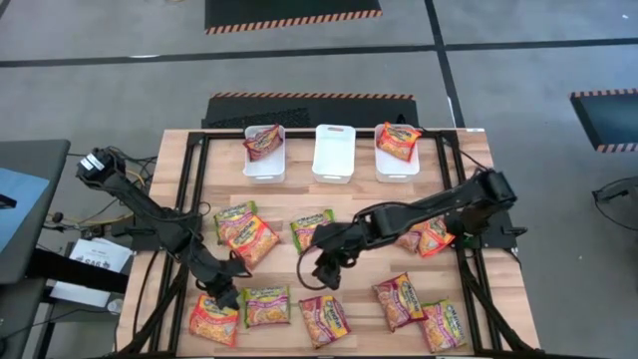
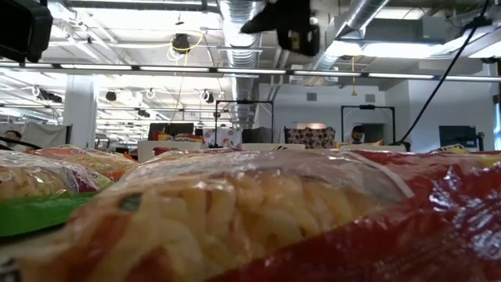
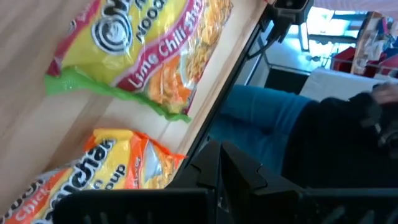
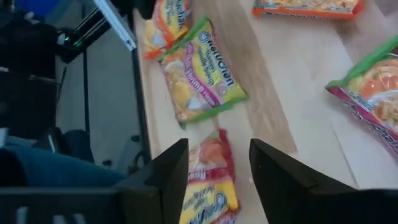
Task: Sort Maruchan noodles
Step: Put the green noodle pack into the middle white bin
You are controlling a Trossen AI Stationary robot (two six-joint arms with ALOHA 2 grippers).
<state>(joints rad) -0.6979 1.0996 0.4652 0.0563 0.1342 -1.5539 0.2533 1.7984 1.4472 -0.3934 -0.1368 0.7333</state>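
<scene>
1. Three white bins stand in a row at the far edge of the wooden desk (image 1: 179,179): the left bin (image 1: 264,165) holds one red-edged packet (image 1: 263,142), the middle bin (image 1: 334,155) holds nothing visible, and the right bin (image 1: 397,165) holds one orange-edged packet (image 1: 399,141).
2. About eleven Maruchan noodles packets lie flat and loose on the desk, spread across its middle and near edge.
3. Middle band: a green-edged packet (image 1: 235,216) partly under an orange packet (image 1: 251,241), a second green-edged packet (image 1: 311,228), and an orange packet (image 1: 431,237) lying partly beneath the right arm.
4. Near edge: an orange packet (image 1: 214,319), a green-edged packet (image 1: 267,305), a red-edged packet (image 1: 324,319), another red-edged packet (image 1: 398,299) and one more packet (image 1: 443,325) at the right corner.
5. Left end effector (image 1: 225,296): low at the near left, just beside the near-edge orange packet and the green-edged one next to it; fingers closed together, nothing seen between them.
6. Right end effector (image 1: 325,274): poised over the desk's centre, above the red-edged packet at the near edge; fingers (image 4: 166,180) stand wide apart and empty, with the packet showing in the gap in the right wrist view.
7. A person in dark clothing and blue trousers (image 3: 261,118) is by the desk's edge, seen in the left wrist view.
</scene>
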